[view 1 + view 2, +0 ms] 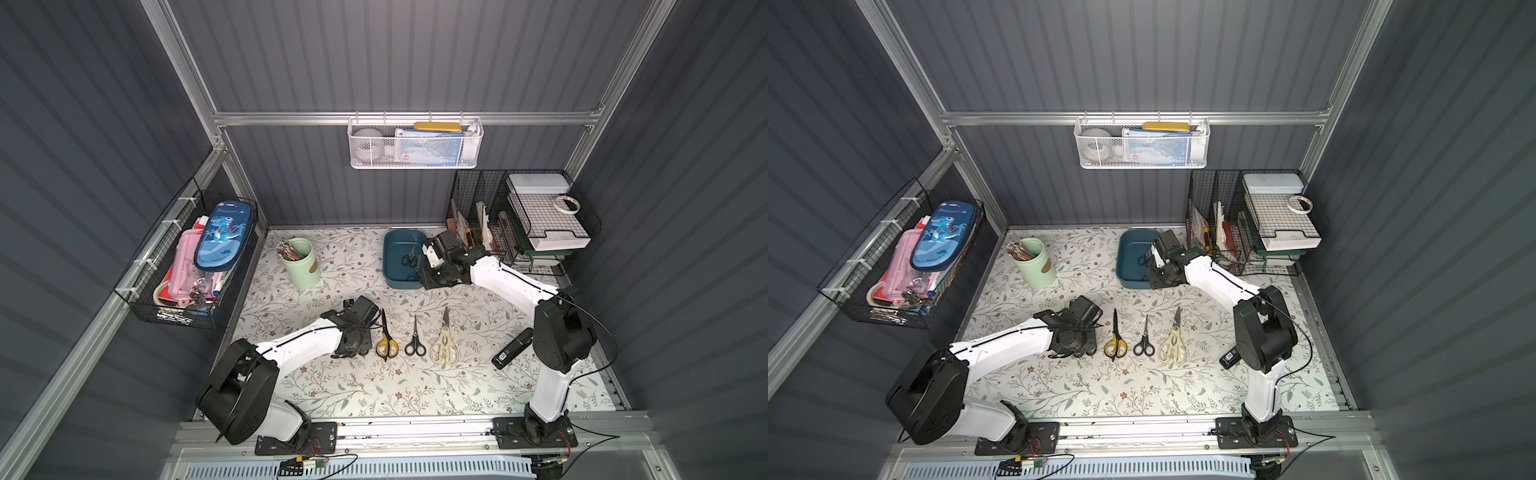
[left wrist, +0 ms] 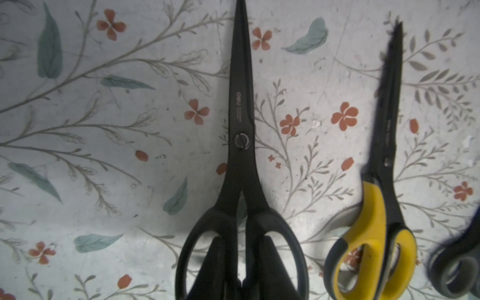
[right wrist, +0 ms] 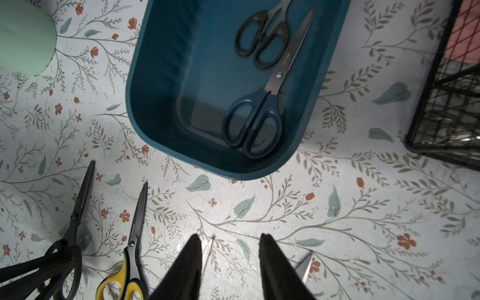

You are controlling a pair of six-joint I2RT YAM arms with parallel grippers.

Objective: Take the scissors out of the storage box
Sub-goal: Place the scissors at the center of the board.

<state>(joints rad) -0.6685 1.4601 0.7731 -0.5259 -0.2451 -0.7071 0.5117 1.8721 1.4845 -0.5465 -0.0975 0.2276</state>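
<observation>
The dark teal storage box (image 1: pixel 388 266) (image 3: pixel 155 78) stands at the back of the mat. Two pairs of scissors lie inside it: a small black pair (image 3: pixel 259 39) (image 1: pixel 409 259) and a blue-handled pair (image 3: pixel 255 122). My right gripper (image 3: pixel 231 237) (image 1: pixel 430 276) hangs open and empty above the mat by the box's near right corner. On the mat lie a yellow-and-black pair (image 1: pixel 386 338) (image 2: pixel 376 207), a small black pair (image 1: pixel 415 338) and cream shears (image 1: pixel 444 340). My left gripper (image 2: pixel 244 236) (image 1: pixel 354 345) is shut on the handles of an all-black pair (image 2: pixel 240 140) (image 3: pixel 78 207), left of that row.
A green cup of pencils (image 1: pixel 301 264) stands left of the box. A black stapler-like bar (image 1: pixel 511 348) lies by the right arm. Black wire baskets (image 1: pixel 523 224) fill the back right corner, another (image 1: pixel 191 266) hangs on the left wall, and a white mesh basket (image 1: pixel 415 143) hangs behind.
</observation>
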